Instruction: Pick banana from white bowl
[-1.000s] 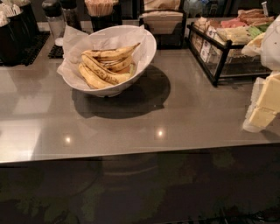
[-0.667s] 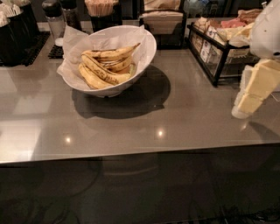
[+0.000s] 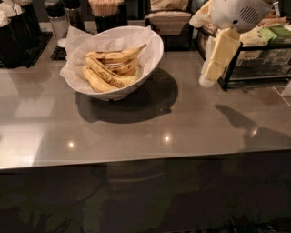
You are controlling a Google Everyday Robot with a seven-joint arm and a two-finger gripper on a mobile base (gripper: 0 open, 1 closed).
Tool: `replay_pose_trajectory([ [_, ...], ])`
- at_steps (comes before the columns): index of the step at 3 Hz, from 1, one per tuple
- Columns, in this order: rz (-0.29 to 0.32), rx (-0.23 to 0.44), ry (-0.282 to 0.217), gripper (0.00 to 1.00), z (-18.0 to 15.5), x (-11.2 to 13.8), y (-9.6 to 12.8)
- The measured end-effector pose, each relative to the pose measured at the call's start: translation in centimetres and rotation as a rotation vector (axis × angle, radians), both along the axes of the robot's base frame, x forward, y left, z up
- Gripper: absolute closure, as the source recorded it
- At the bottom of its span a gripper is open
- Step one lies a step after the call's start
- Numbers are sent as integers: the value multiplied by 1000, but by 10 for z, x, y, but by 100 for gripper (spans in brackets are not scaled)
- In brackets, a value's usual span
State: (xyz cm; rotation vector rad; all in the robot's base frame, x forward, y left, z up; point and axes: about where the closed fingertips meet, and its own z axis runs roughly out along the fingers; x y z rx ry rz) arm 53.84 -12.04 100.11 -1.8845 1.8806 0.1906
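Note:
The white bowl (image 3: 154,54) stands tilted at the back left of the grey counter, lined with crumpled white paper. Several yellow bananas lie in it. The banana (image 3: 116,56) lies on top, brown-mottled, with its thin stem pointing up right toward the rim. Under it are bananas with dark streaks (image 3: 105,73). My gripper (image 3: 207,81) is cream-coloured and hangs over the counter to the right of the bowl, about a bowl's width from the bananas. It points down and left and holds nothing that I can see.
A black wire rack (image 3: 254,68) with packets stands right behind the gripper. A cup of sticks (image 3: 107,11), shakers (image 3: 57,20), a napkin box (image 3: 168,20) and black bins (image 3: 16,25) line the back. The counter's front edge (image 3: 145,159) runs across.
My gripper has moved from the right edge of the view up and to the left, closer to the bowl. The bowl and bananas have not moved.

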Motion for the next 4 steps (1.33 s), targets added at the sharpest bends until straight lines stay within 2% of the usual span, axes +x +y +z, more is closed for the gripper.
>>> replay_pose_trajectory([
  [1,80,15,16,0,-3,27,42],
  [2,82,26,0,0,-1,32,48],
  [3,80,96,-19,0,-4,43,59],
  [4,113,148,4,0,-12,68,87],
])
